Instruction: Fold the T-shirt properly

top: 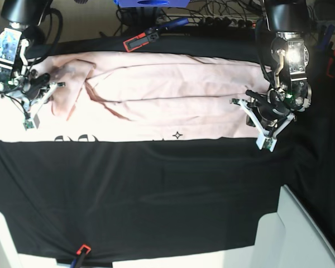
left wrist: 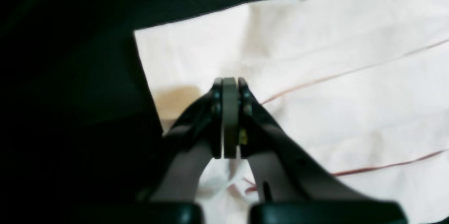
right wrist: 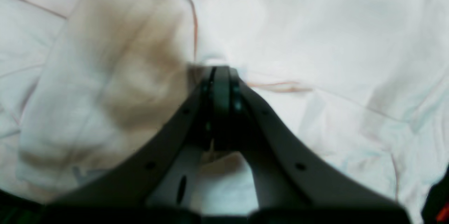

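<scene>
The pale pink T-shirt [top: 156,95] lies folded into a long band across the far part of the table, with black print along its near edge. My left gripper [top: 252,111] is at the shirt's right end. In the left wrist view it [left wrist: 229,81] is shut, pads together, over the plain cloth [left wrist: 333,59] near a corner, and no cloth shows between the pads. My right gripper [top: 42,95] is at the bunched left end. In the right wrist view it [right wrist: 219,69] is shut on a raised fold of the shirt [right wrist: 315,24].
The black table cloth [top: 156,195] covers the table. A red-and-black tool [top: 137,42] and cables lie at the back edge. A white box [top: 301,234] stands at the near right. A small red tool [top: 81,251] lies at the near left edge.
</scene>
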Tool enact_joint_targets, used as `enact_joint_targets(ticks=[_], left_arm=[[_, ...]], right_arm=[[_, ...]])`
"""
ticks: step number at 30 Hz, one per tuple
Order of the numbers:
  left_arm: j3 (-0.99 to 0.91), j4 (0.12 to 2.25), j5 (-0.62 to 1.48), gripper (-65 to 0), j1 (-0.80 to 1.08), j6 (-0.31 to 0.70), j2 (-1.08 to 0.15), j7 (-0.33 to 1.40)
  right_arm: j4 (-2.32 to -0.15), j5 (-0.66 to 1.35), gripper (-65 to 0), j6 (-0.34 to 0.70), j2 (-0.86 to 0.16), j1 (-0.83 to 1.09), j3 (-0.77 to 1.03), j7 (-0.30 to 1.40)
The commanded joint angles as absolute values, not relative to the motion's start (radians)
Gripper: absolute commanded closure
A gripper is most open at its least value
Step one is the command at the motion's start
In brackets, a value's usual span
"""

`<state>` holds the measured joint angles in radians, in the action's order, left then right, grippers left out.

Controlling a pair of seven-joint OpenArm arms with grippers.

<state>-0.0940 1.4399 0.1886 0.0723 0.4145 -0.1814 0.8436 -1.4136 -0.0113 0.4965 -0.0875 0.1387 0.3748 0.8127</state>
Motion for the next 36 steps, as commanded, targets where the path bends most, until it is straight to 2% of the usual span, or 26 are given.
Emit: enact_joint_targets(ticks=[1, 3, 6, 9, 13, 17, 19, 23, 26, 29, 33, 36], left_arm=[[-0.125, 1.461, 0.191, -2.5, 0.065, 0.407, -0.189, 0.829], [-0.163, 1.468, 0.203, -9.6, 0.067, 0.409, -0.189, 0.834], [-0.199, 1.466, 0.326, -23.5, 0.070, 0.409, -0.216, 0.839], [-0.203, 1.466, 0.501, -29.9, 0.105, 0.409, -0.291, 0.839], [-0.200, 1.457, 0.791, -33.8, 0.151, 0.427, -0.387, 0.837], [-0.205, 1.455, 0.963, -34.8, 0.196, 0.588, -0.449, 0.837], [-0.205, 1.455, 0.966, -34.4, 0.205, 0.624, -0.461, 0.837], [-0.214, 1.426, 0.969, -34.3, 0.209, 0.634, -0.456, 0.837], [-0.216, 1.325, 0.970, -34.9, 0.202, 0.690, -0.456, 0.832], [-0.232, 1.210, 0.970, -35.4, 0.186, 0.698, -0.455, 0.831], [-0.295, 1.121, 0.966, -45.9, 0.176, 0.698, -0.453, 0.831], [-0.297, 1.121, 0.966, -47.5, 0.174, 0.698, -0.453, 0.831]], right_arm=[[-1.475, -0.007, -0.3, 0.495, -0.101, 0.142, 0.378, 0.797], [-1.563, -0.007, -0.3, 0.495, -0.101, 0.165, 0.380, 0.814], [-1.679, -0.007, -0.3, 0.495, -0.099, 0.193, 0.380, 0.837], [-1.702, -0.007, -0.3, 0.495, -0.096, 0.200, 0.380, 0.839], [-1.690, -0.007, -0.6, 0.496, -0.096, 0.200, 0.377, 0.839], [-1.673, -0.007, -8.6, 0.499, -0.094, 0.200, 0.375, 0.834], [-1.673, -0.007, -10.6, 0.501, -0.093, 0.202, 0.375, 0.834], [-1.673, -0.007, -10.4, 0.501, -0.093, 0.202, 0.377, 0.835], [-1.673, -0.007, -10.4, 0.501, -0.093, 0.214, 0.377, 0.834], [-1.673, -0.007, -10.9, 0.501, -0.094, 0.220, 0.378, 0.832], [-1.673, -0.007, -10.9, 0.501, -0.094, 0.223, 0.377, 0.832], [-1.673, -0.007, -10.9, 0.501, -0.093, 0.223, 0.375, 0.832]])
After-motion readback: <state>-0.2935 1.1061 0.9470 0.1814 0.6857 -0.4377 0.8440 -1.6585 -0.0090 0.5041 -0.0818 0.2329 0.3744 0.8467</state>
